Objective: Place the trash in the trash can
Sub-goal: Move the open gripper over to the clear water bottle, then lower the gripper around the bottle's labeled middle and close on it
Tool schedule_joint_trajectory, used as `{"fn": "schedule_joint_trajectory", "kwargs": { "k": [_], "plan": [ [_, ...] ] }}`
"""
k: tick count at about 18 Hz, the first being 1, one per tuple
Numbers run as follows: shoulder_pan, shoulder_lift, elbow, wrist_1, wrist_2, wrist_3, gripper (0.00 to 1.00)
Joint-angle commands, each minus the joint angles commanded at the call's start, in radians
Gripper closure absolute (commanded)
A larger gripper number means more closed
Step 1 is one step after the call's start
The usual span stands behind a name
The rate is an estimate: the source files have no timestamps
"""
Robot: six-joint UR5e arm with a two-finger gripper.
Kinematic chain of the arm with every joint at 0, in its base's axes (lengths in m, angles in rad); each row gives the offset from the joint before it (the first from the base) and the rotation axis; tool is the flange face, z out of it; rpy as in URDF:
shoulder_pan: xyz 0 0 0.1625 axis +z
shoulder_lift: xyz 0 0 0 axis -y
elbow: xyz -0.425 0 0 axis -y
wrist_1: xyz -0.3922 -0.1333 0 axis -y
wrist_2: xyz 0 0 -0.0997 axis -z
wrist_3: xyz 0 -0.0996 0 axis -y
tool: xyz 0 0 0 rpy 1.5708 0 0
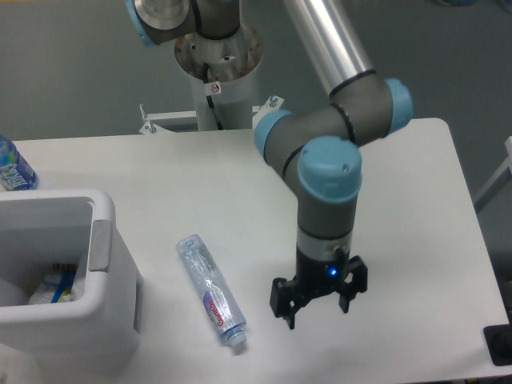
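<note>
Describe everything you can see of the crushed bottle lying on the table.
The crushed bottle is clear, crinkled plastic with a red-purple label near its lower end and a white cap. It lies flat on the white table, slanting with the cap toward the camera, between the trash can and the open claw. Nothing else touches it.

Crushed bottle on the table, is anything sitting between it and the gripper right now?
Nothing visible. Only bare table lies between the open gripper and the crushed bottle, which lies flat to the gripper's left in the picture.
</note>
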Motion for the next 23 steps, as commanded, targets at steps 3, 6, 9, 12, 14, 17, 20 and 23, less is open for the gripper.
{"fn": "schedule_joint_trajectory", "kwargs": {
  "k": [3,6,9,12,14,17,20,23],
  "plan": [
    [-0.034,-0.035,0.002,0.000,0.002,-0.012,0.00],
    [-0.048,-0.060,0.003,0.002,0.003,-0.037,0.00],
    [-0.069,-0.075,-0.002,0.012,0.008,-0.038,0.00],
    [-0.078,-0.083,-0.009,0.014,0.009,-0.040,0.00],
    [-0.091,-0.092,-0.011,0.015,0.011,-0.055,0.00],
    [-0.104,-0.103,-0.009,0.018,0.035,-0.060,0.00],
    [-0.115,-0.114,-0.003,0.024,0.044,-0.071,0.00],
    [-0.120,-0.121,-0.005,0.038,0.048,-0.080,0.00]
  ]
}}
